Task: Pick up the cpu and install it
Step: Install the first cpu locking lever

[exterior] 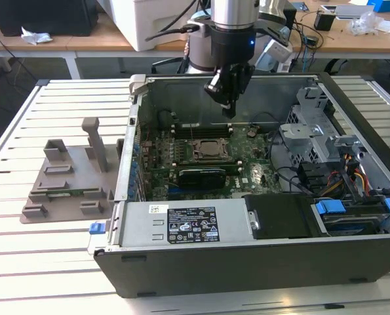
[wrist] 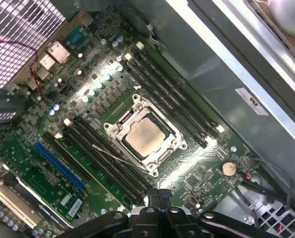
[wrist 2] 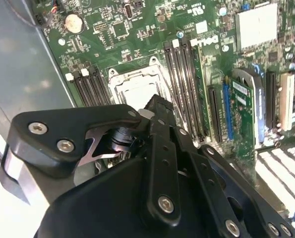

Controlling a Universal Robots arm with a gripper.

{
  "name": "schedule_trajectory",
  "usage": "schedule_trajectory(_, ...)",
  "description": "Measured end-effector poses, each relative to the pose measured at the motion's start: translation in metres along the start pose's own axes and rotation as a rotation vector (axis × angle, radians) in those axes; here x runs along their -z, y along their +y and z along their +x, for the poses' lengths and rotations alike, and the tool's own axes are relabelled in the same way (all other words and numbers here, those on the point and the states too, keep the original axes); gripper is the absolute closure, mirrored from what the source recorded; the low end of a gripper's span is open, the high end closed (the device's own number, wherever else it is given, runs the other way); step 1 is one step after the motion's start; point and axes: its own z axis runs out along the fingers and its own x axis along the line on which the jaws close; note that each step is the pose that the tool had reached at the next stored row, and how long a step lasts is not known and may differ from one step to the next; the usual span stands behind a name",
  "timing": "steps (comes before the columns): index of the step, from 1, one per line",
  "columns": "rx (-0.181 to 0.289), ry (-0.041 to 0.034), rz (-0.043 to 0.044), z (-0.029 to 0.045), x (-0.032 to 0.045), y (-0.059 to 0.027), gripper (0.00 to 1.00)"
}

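We see the two black fingertips (wrist: 158,195) pressed together with nothing between them, so the gripper (exterior: 229,108) is closed and empty; in the exterior view it hangs above the open computer case (exterior: 247,262), well apart from the board below. In the second wrist view the gripper (wrist 2: 154,101) points down toward the socket area.

The cpu (wrist: 143,137) lies flat inside the socket (wrist: 146,139) on the motherboard (wrist: 88,163), its silvery top facing up and the metal frame around it open. In the first wrist view the cpu sits at about twelve o'clock from the fingertips. In the exterior view the socket (exterior: 211,149) sits at roughly seven o'clock from the gripper, near the middle of the board.

Black memory slots (wrist: 107,163) run along both sides of the socket. A coin cell battery (wrist: 228,168) sits at about four o'clock from the cpu. Outside the case, at nine o'clock from it in the exterior view, a grey plastic tray (exterior: 70,184) with upright posts rests on the slatted table (exterior: 24,262).
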Motion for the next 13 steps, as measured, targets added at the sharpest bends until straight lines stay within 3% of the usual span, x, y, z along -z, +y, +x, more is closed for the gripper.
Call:
schedule_trajectory(9,-0.170,0.0148,-0.0011,0.0000,0.0000,0.0000,0.89)
schedule_trajectory(13,-0.282,0.0245,-0.0018,0.0000,0.0000,0.0000,0.89)
